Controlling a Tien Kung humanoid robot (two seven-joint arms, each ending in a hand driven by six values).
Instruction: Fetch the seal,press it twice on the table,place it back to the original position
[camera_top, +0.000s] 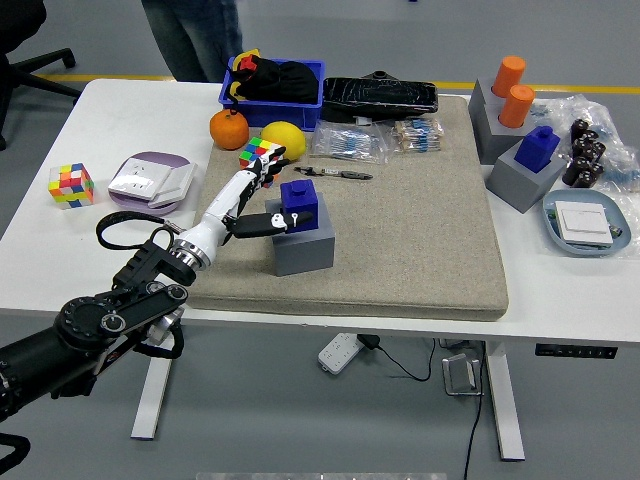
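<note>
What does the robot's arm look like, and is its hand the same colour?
No. The left arm is black and chunky, with round joints like discs and a black cable looping out near the wrist. A silver cuff joins it to the left hand, which is white on the back, with slim black fingers and thumb. The right arm is out of view.
</note>
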